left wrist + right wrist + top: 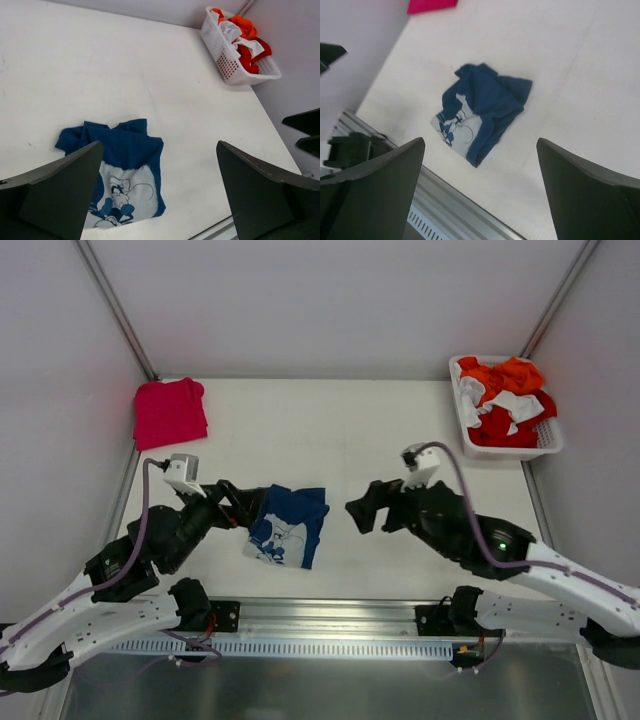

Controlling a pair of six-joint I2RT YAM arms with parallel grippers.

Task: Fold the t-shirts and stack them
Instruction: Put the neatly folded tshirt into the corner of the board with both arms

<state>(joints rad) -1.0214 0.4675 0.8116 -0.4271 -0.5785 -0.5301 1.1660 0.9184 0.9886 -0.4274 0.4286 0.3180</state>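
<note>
The navy blue t-shirt lies folded into a small bundle at the near middle of the table, its white cartoon print up. It also shows in the left wrist view and the right wrist view. The pinkish-red t-shirt lies folded at the far left; a corner shows in the right wrist view. My left gripper is open and empty, hovering at the navy shirt's left edge. My right gripper is open and empty, to the right of the navy shirt and apart from it.
A white basket with orange, red and white clothes stands at the far right corner; it also shows in the left wrist view. A metal rail runs along the table's near edge. Grey walls close in both sides.
</note>
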